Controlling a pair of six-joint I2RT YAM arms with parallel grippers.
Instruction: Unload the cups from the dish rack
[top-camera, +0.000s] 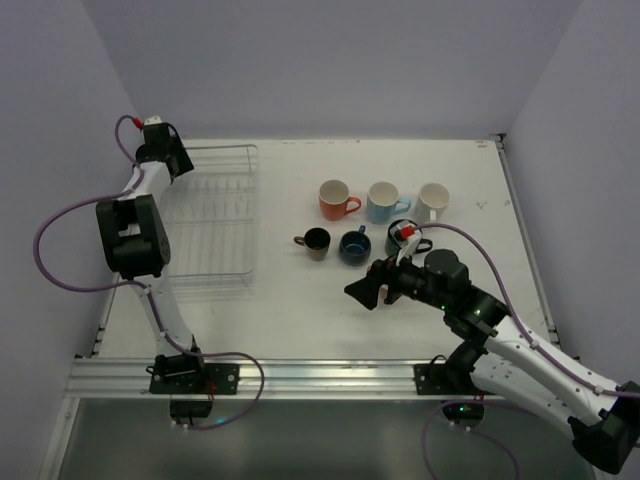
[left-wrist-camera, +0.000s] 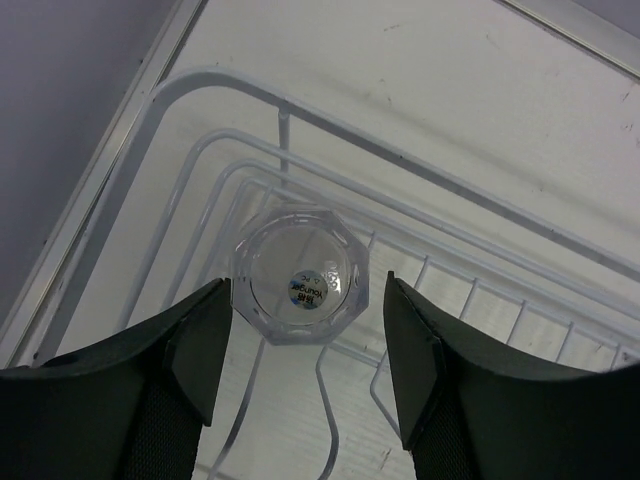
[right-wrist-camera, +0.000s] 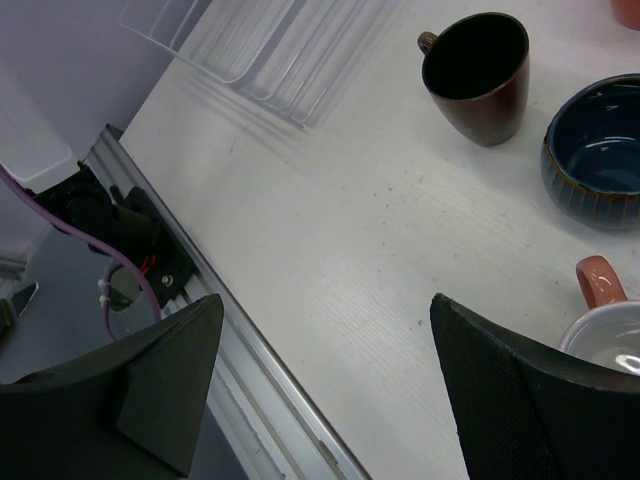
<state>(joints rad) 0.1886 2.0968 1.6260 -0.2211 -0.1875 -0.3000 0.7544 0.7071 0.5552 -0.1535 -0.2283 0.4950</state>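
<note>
The cup is clear glass, the dish rack white-coated wire, the table matt.

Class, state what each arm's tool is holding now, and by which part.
Nothing is held. The left tool is open around the clear glass; the right tool is open, empty.

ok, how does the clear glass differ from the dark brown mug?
The clear glass is transparent and faceted, no handle showing; the dark brown mug is opaque with a handle. The glass sits in the dish rack, framed by the open left claw; the mug stands upright on the table. Both are small cups.
</note>
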